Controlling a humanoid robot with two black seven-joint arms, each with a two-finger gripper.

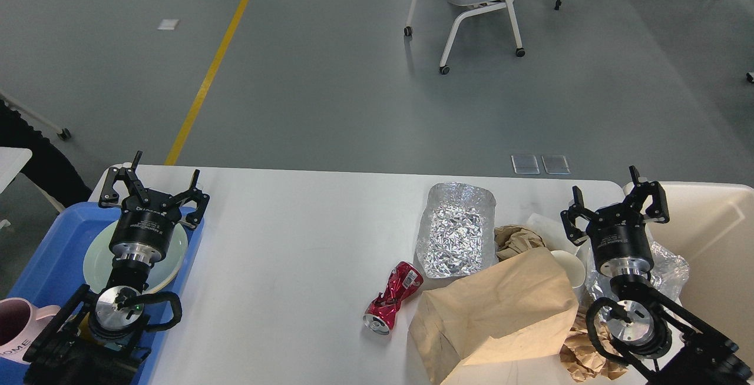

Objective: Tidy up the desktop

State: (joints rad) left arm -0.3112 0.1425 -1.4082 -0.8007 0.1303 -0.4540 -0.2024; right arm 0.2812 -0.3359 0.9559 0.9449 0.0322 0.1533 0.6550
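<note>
Desktop (294, 244) fills the lower half of the view, white, far edge running 9 to 3 o'clock. Rubbish clusters right of centre: crushed red can (393, 298) on its side near 6 o'clock, foil tray (456, 229) just beyond it toward 1 o'clock, brown paper bag (500, 314) lying flat and touching the foil's near corner, white cup (570, 267) tucked at the bag's 2 o'clock edge, crumpled paper and clear wrap around it.

Left gripper (154, 188) hangs over the blue tray (53, 255) and its plate (97, 261) at 9 o'clock, fingers spread, holding nothing. Right gripper (615, 199) sits between the litter and the beige bin (707, 238) at 3 o'clock, fingers likewise apart, empty.

Judgement: the next pick falls to the right arm, litter being nearest it. Best to start with the loose outer pieces, cup or wrap, before the bag. Come down vertically, close on a rim or fold, lift clear of the bin wall before swinging across. The can likely rolls; pinch across its crushed waist.
</note>
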